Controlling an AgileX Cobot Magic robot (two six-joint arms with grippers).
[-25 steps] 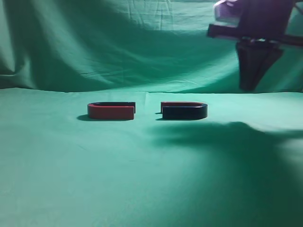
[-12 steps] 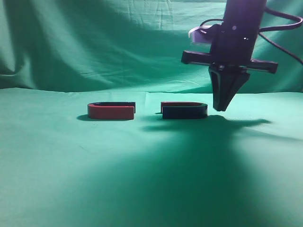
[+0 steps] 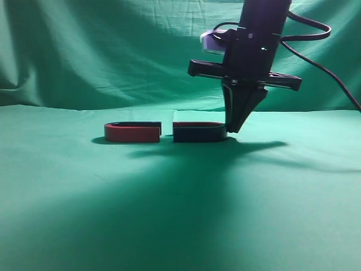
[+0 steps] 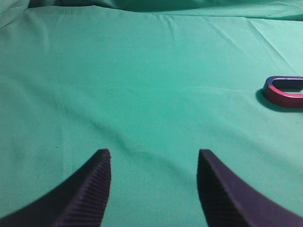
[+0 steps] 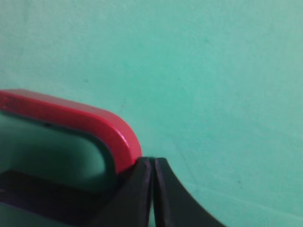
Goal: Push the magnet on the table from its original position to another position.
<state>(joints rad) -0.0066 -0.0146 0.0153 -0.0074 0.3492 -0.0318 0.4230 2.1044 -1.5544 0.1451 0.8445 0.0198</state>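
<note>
The magnet [image 3: 198, 133], with a dark navy front face and a thin red far arm, lies flat on the table [image 3: 180, 214] near the middle of the exterior view. My right gripper [image 3: 232, 129] is shut and empty, its tips down on the cloth against the magnet's curved right end. The right wrist view shows the shut tips [image 5: 152, 163] touching the magnet's red curved arm [image 5: 85, 124]. My left gripper [image 4: 154, 156] is open and empty above bare cloth; it is out of the exterior view.
A second U-shaped magnet with a red front face [image 3: 132, 132] lies just left of the pushed magnet, a small gap between them; it also shows at the right edge of the left wrist view [image 4: 285, 91]. Green cloth backdrop [image 3: 113, 51] rises behind.
My right arm came down from the upper right and moved left against the magnet. The magnet slid left, narrowing the gap to the red-faced magnet.
</note>
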